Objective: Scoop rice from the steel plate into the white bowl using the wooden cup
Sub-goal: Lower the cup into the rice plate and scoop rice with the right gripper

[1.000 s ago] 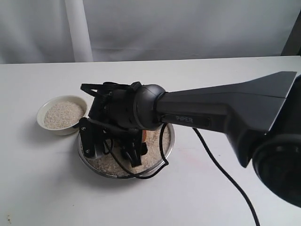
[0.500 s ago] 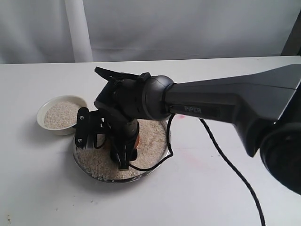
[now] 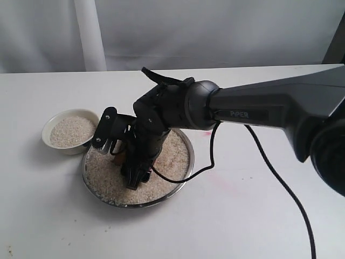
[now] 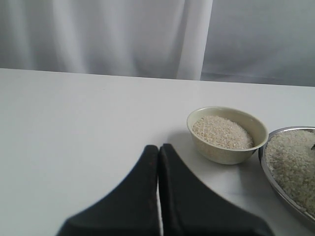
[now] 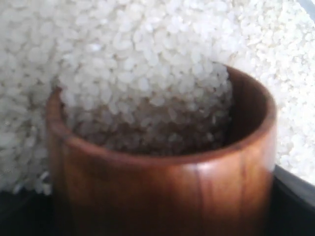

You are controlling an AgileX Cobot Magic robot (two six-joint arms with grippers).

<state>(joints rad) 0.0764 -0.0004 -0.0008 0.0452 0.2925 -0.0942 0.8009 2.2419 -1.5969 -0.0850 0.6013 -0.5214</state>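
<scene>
Rice (image 3: 171, 159), off-white uncooked grains, fills the wide shiny round steel plate (image 3: 92, 188) on the white table (image 3: 242, 226). More fills the small round cream-ceramic white bowl (image 3: 49, 129) just beside the plate's left rim. Right gripper (image 3: 116, 162) is down in the plate, its 2 fingers pinching the small reddish-brown polished wooden cup (image 3: 121, 157).

Left wrist view: left gripper (image 4: 158, 151) is over bare table, fingers (image 4: 146, 169) pressed together. White bowl (image 4: 197, 120) and steel plate (image 4: 267, 171) are ahead, both holding rice (image 4: 220, 132).

Right wrist view: wooden cup (image 5: 162, 191) fills the frame, mouth tipped into the heap, rice (image 5: 147, 73) lying inside it.
</scene>
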